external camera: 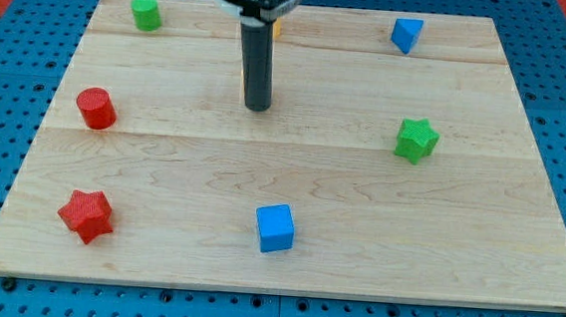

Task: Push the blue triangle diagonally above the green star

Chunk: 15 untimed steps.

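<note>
The blue triangle lies near the board's top edge, right of centre. The green star lies below it and slightly to the right, at mid height on the right side. My tip rests on the board in the upper middle, well to the left of both blocks and touching neither. The dark rod rises from it to the arm's end at the view's top.
A green block sits at the top left, a red cylinder at the left, a red star at the lower left, a blue cube at the bottom centre. An orange block is mostly hidden behind the rod. The wooden board lies on a blue perforated surface.
</note>
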Motion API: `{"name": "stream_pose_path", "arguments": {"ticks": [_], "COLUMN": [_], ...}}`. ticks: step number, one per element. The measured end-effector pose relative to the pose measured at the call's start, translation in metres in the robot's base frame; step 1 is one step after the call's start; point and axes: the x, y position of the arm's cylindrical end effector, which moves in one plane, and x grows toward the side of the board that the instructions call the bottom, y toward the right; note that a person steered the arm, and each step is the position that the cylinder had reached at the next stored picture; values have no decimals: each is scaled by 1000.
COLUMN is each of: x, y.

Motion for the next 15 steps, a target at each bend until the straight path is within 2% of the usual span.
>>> {"name": "stream_pose_path", "arguments": {"ticks": [1,2,3,4,5,6,8,9,10,11,12,15], "x": [-48,-75,-63,-64,-89,-93,-94,-117,-155,-155,-133,-123], "y": [-2,-4,39,155,256,295,303,339,309,248,177,171]}}
